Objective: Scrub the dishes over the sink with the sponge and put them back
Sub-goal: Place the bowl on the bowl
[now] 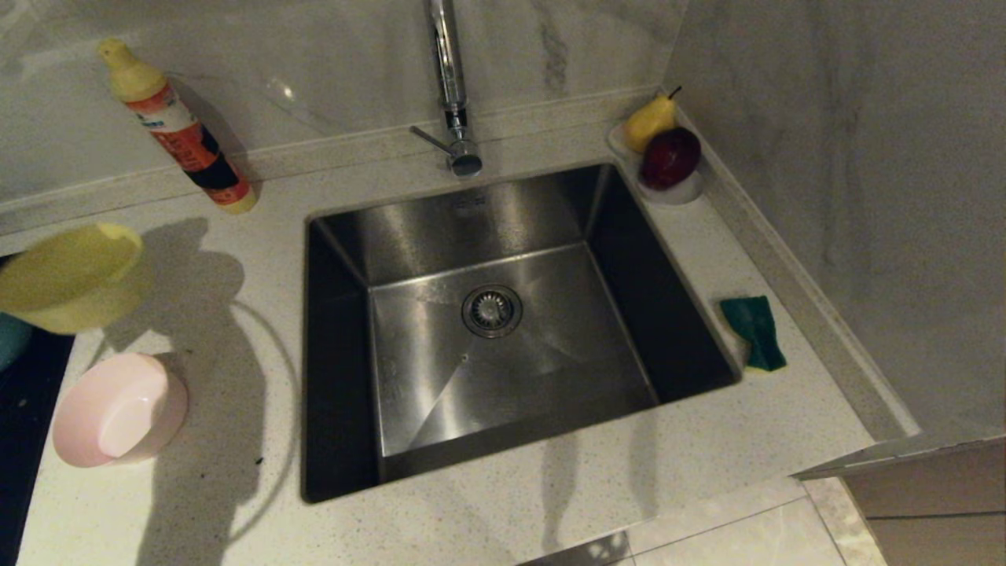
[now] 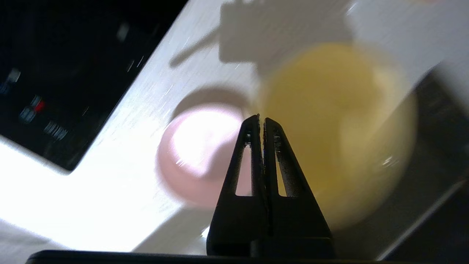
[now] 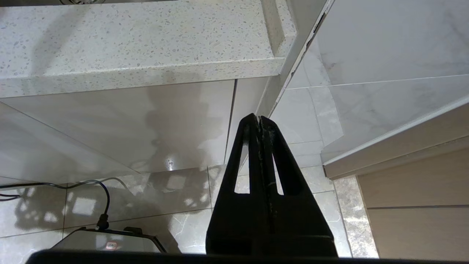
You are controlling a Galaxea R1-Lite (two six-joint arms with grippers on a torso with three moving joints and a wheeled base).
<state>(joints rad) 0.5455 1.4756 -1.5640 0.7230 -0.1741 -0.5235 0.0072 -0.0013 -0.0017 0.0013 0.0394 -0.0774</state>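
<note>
A yellow bowl (image 1: 75, 275) hangs tilted in the air above the counter at the far left, casting a shadow. My left gripper (image 2: 261, 119) is shut on its rim, with the bowl's yellow inside (image 2: 340, 121) beside the fingers. Below it a pale pink bowl (image 1: 118, 409) stands upright on the counter, the same pink bowl (image 2: 198, 154) that shows in the left wrist view. A sliver of a light blue bowl (image 1: 9, 338) shows at the left edge. The green sponge (image 1: 754, 330) lies right of the steel sink (image 1: 440, 220). My right gripper (image 3: 258, 118) hangs shut and empty beyond the counter edge.
A chrome tap (image 1: 449, 79) rises behind the sink. A yellow-capped detergent bottle (image 1: 177, 130) stands at the back left. A white dish (image 1: 676, 192) with a pear and a red apple sits in the back right corner. A black hob (image 1: 31, 424) borders the counter's left.
</note>
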